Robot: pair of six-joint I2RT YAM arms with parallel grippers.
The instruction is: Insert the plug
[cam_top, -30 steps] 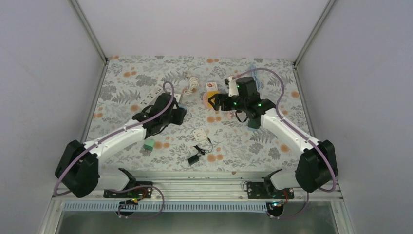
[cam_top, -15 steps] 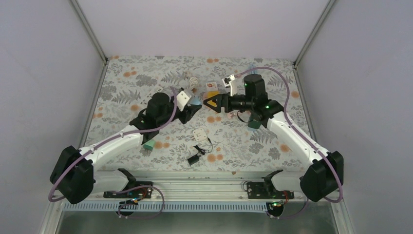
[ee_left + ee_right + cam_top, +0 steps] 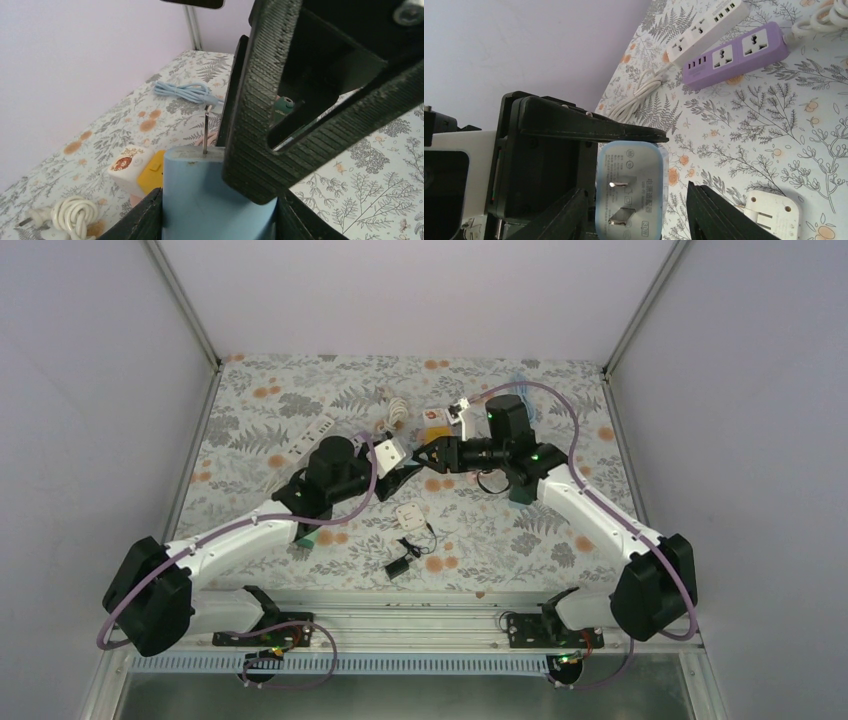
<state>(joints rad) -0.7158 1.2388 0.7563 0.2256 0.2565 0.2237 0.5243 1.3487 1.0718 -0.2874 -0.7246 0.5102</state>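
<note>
My left claw (image 3: 220,217) is clamped on the blue plug (image 3: 200,195), holding it off the table (image 3: 300,400) between my two arms. From above, both claws mostly hide the plug. My right wrist camera shows its face instead: two metal prongs (image 3: 616,184) point at the lens. My right claw (image 3: 636,190) is spread to either side of it, seemingly with slim gaps and no contact. Beyond lie the purple power strip (image 3: 736,55) and the white power strip (image 3: 704,27), side by side on the table.
</note>
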